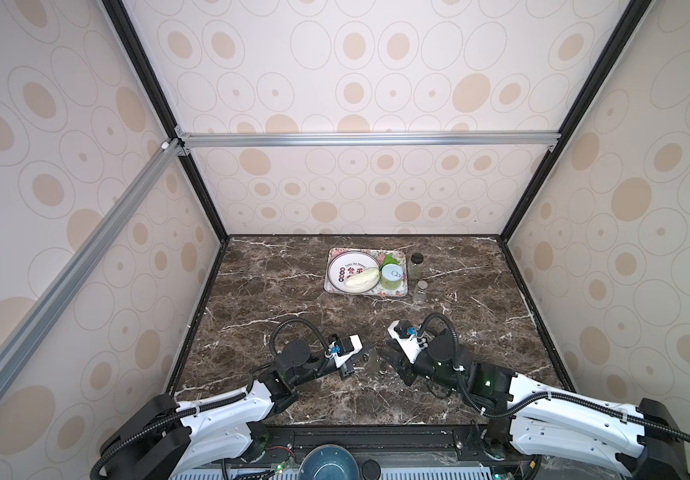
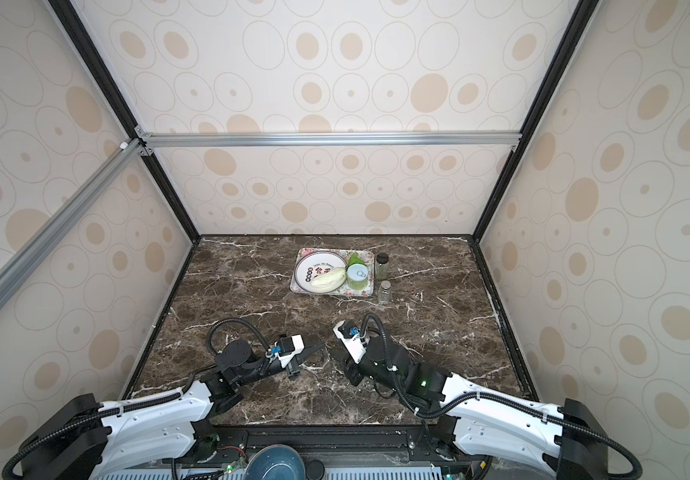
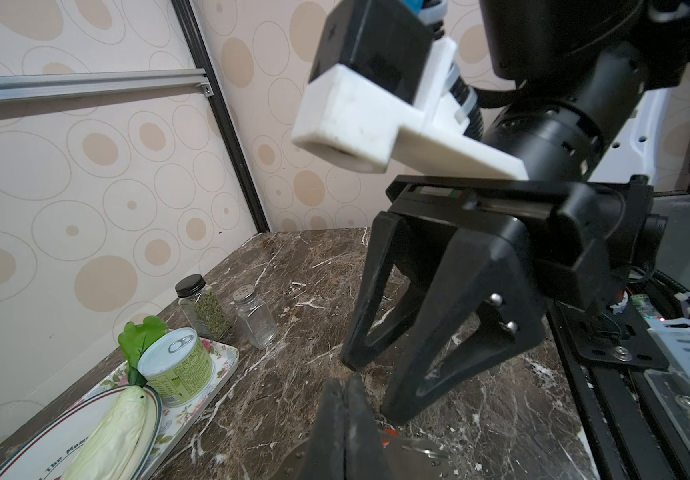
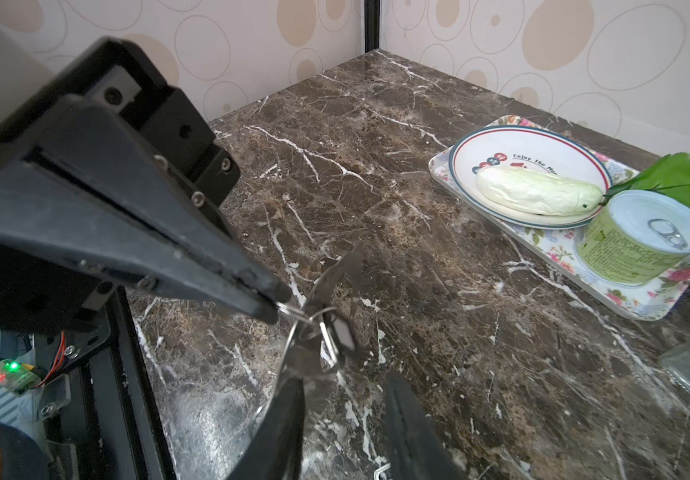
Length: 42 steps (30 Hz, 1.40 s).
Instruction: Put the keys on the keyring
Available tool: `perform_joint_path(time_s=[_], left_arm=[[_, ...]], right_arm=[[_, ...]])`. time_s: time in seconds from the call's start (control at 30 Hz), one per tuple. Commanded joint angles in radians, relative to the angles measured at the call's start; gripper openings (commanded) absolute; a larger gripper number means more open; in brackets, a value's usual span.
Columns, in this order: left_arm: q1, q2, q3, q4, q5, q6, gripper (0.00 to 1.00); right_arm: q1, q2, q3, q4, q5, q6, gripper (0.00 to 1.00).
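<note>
The left gripper (image 4: 276, 305) is clenched on a thin silver wire loop (image 4: 289, 309) — the black-tagged key (image 4: 341, 332) hangs beside the flat grey oval keyring (image 4: 335, 274). In both top views the right gripper (image 3: 376, 386), jaws apart, has the keyring at its 9 o'clock — just beside it.

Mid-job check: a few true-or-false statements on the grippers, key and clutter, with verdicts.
The left gripper has its jaws shut on a thin wire ring. True.
The right gripper has its jaws shut. False: they stand apart.
The can stands on the tray. True.
Both jars stand on the tray. False: the herb jar and the clear jar stand on the table beside it.
The black-tagged key lies on the tray. False: it is by the keyring, between the grippers.
</note>
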Motion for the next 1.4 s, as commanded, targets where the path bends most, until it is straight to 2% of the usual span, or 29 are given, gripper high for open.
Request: perform_joint_path(time_s=[0.0,0.2,0.47,0.87,1.1,1.37], left_arm=[[-0.001,-0.021,0.015,0.049,-0.009,-0.003,0.00],[-0.002,-0.025,0.013,0.053,0.001,-0.007,0.00],[-0.002,-0.026,0.014,0.054,0.017,-0.009,0.00],[-0.001,-0.019,0.020,0.079,0.101,-0.032,0.00],[-0.002,-0.023,0.019,0.093,0.115,-0.047,0.00],[-0.002,-0.031,0.017,0.096,0.126,-0.051,0.00]], right_arm=[[-0.005,-0.032,-0.024,0.005,0.033,0.001,0.33],[-0.002,-0.009,-0.018,0.013,-0.022,-0.017,0.30],[0.014,0.033,-0.010,0.036,-0.057,-0.027,0.33],[0.033,0.066,-0.025,0.088,-0.025,-0.025,0.34],[0.049,0.091,-0.068,0.188,0.040,-0.017,0.36],[0.050,0.139,-0.103,0.298,0.046,0.014,0.36]])
